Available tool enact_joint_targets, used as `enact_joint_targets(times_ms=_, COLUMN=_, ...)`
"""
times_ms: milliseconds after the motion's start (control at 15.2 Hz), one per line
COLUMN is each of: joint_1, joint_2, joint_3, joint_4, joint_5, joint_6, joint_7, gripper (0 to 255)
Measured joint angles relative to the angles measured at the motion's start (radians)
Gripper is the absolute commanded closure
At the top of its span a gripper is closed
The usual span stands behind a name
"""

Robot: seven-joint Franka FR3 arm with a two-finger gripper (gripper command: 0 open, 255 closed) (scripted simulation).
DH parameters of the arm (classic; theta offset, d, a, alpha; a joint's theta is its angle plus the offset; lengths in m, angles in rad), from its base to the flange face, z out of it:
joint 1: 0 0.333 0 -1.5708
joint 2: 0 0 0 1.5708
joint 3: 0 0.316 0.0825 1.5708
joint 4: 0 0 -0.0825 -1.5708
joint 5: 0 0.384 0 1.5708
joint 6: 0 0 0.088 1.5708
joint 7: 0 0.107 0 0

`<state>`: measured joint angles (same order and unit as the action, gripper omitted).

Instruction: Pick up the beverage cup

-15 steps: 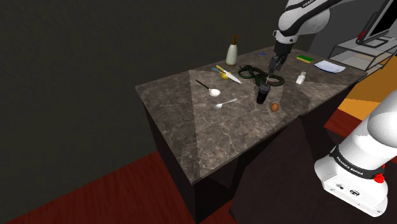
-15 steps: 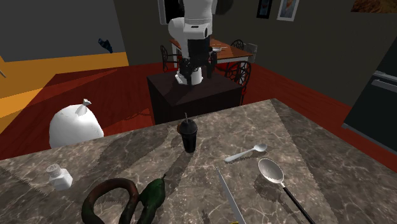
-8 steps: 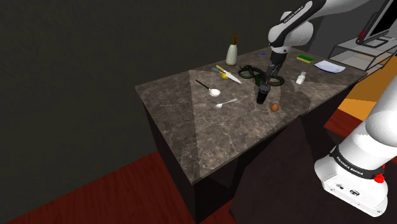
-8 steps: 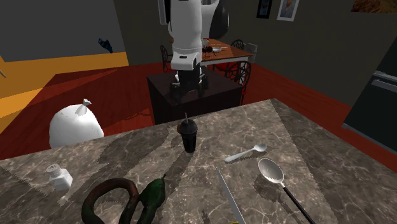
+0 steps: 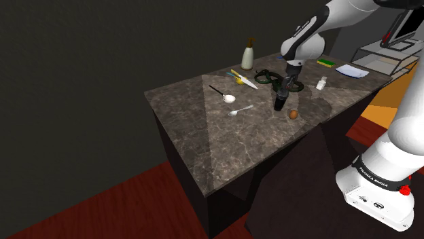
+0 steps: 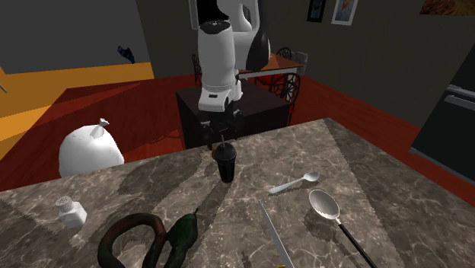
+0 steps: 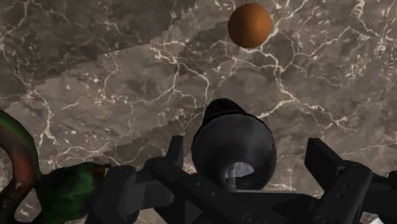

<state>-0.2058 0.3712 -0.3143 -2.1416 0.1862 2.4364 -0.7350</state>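
The beverage cup point(image 5: 279, 102) is a black lidded cup with a straw, upright on the dark marble counter point(image 5: 204, 136). In the second exterior view the cup point(image 6: 225, 163) stands near the counter's far edge. My gripper point(image 5: 290, 85) hangs just above it, pointing down. From the second exterior view the gripper point(image 6: 221, 137) sits right over the straw. In the wrist view the cup's lid point(image 7: 234, 145) lies between the spread black fingers point(image 7: 175, 156) without touching them. The gripper point(image 7: 249, 156) is open and holds nothing.
An orange ball point(image 5: 293, 114) lies close beside the cup. A dark ring with a green object point(image 6: 181, 232), a white shaker point(image 6: 71, 211), a spoon point(image 6: 294, 183), a ladle point(image 6: 327, 205) and a knife point(image 6: 272, 236) lie around it. A pale bottle point(image 5: 248, 56) stands at the back.
The arm was already over the counter and the gripper has come down a little to just over the cup. The cup has not moved.
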Motion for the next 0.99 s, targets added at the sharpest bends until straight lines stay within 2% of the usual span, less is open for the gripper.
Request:
enact_joint_targets(times_ms=198, joint_1=-0.009, joint_2=0.032, joint_3=0.009, joint_4=0.004, joint_5=0.016, joint_6=0.027, joint_7=-0.013, gripper=0)
enact_joint_targets(times_ms=264, joint_1=-0.010, joint_2=0.038, joint_3=0.010, joint_4=0.005, joint_5=0.019, joint_6=0.031, joint_7=-0.015, gripper=255)
enact_joint_targets(times_ms=990, joint_1=-0.010, joint_2=0.035, joint_3=0.009, joint_4=0.004, joint_5=0.018, joint_6=0.030, joint_7=-0.015, gripper=255)
